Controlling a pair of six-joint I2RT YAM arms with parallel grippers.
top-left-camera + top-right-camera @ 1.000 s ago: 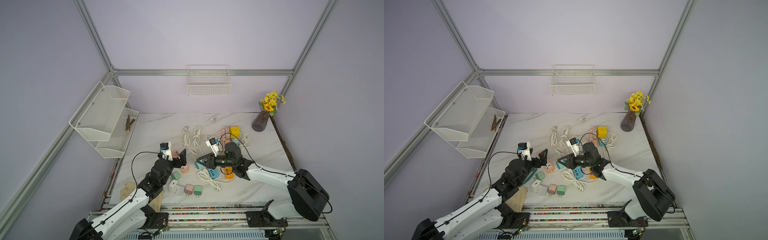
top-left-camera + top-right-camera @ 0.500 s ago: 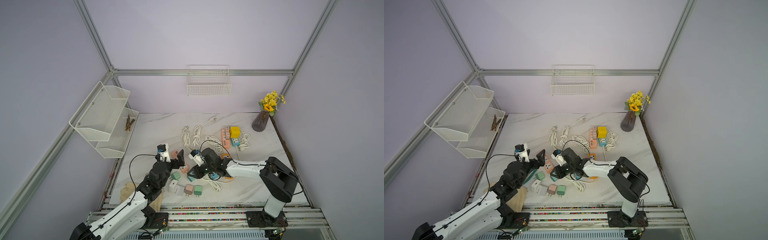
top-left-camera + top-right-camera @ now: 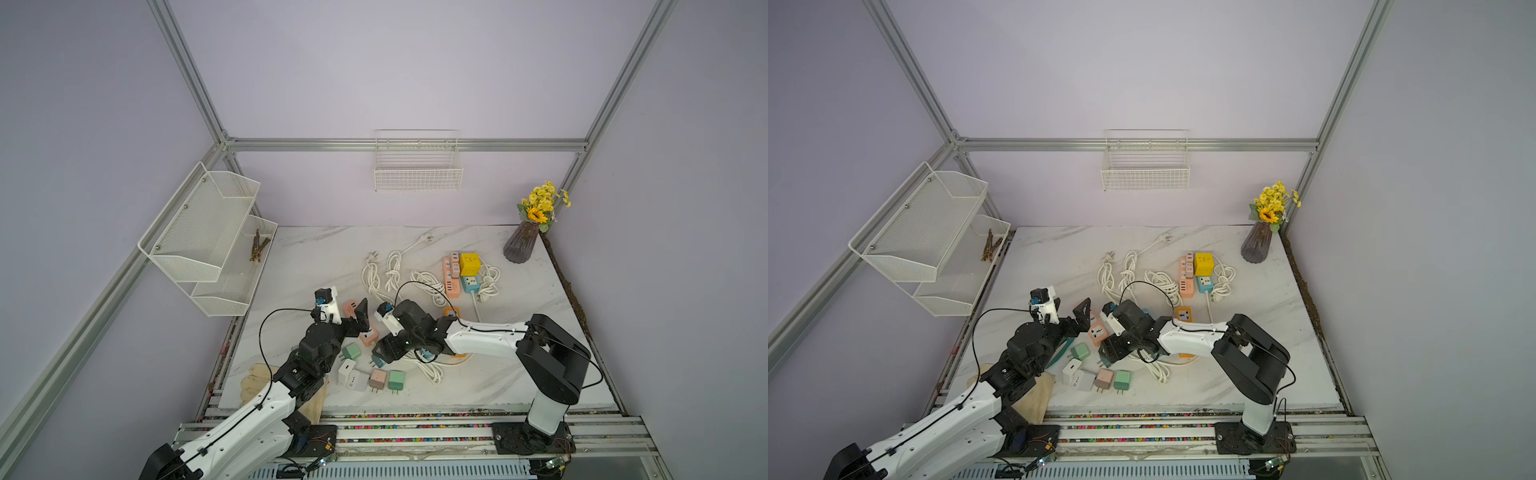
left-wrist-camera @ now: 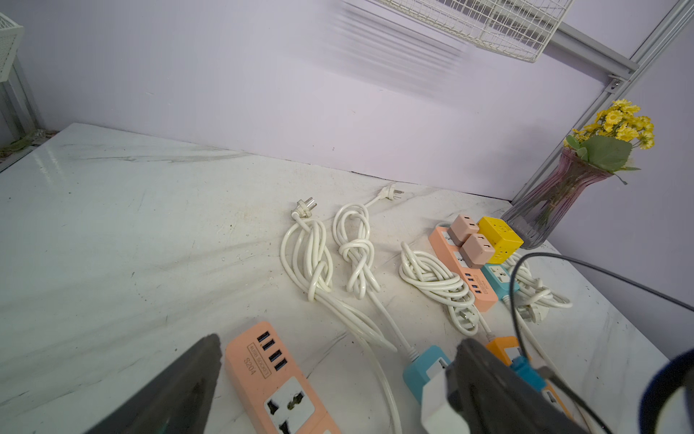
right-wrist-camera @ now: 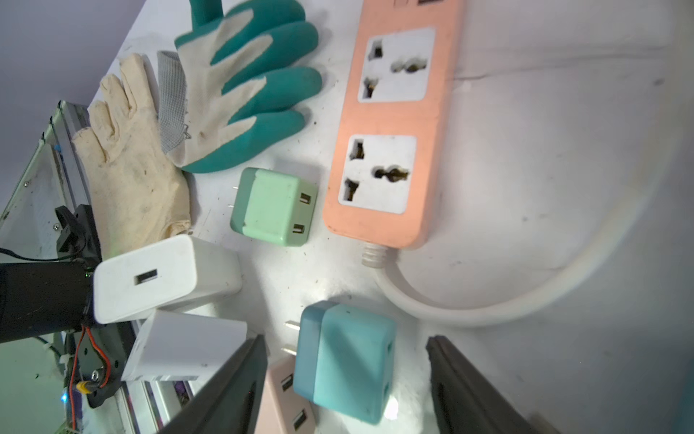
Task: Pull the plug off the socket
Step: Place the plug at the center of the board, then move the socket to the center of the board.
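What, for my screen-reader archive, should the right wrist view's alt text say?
The right hand stands open around a blue plastic plug adapter on the white marble table. Nearby lie a peach plastic power strip with empty sockets and a green plastic adapter.

Knotted white cords (image 4: 355,248) mid-surface; pink adapters (image 4: 477,250) plugged into peach strip (image 4: 479,287); flower vase (image 4: 544,214) at back corner.

Peach power strip (image 4: 270,375), left wrist view: "S204" printed in grey on its top face, next to the row of four USB ports. Beside it a boxed grey line, small, seems to read "4USB SOCKET". No other lettering legible on the chargers, the other strips or the bench.
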